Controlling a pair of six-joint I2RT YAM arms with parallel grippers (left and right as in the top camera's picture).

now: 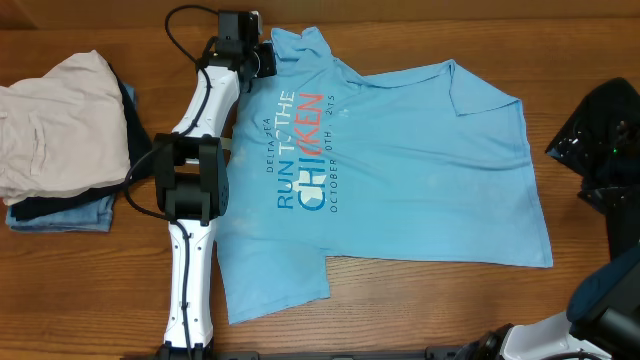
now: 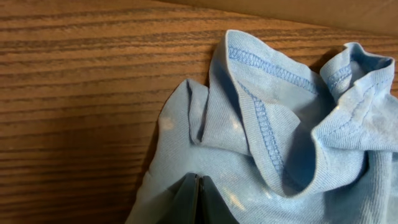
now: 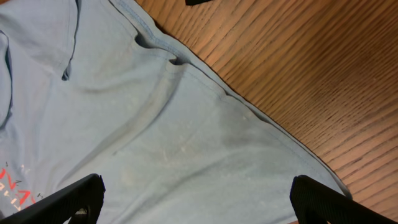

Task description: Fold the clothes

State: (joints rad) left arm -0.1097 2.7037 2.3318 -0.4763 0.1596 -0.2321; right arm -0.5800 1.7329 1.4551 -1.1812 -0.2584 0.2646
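Presently: wooden table (image 1: pixel 420 320). Sky-blue T-shirt (image 1: pixel 420 170) spread flat at its centre, print up. Cream-beige garment (image 1: pixel 60 120) piled at left. Left gripper (image 2: pixel 198 198) clamped on bunched T-shirt edge. Right gripper (image 3: pixel 196 202) spread wide above T-shirt, nothing gripped.

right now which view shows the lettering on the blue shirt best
The overhead view: the whole lettering on the blue t-shirt lies flat and readable there. The right wrist catches only a sliver of red-orange letters at its lower left edge; the left wrist shows just bunched seams, no print.
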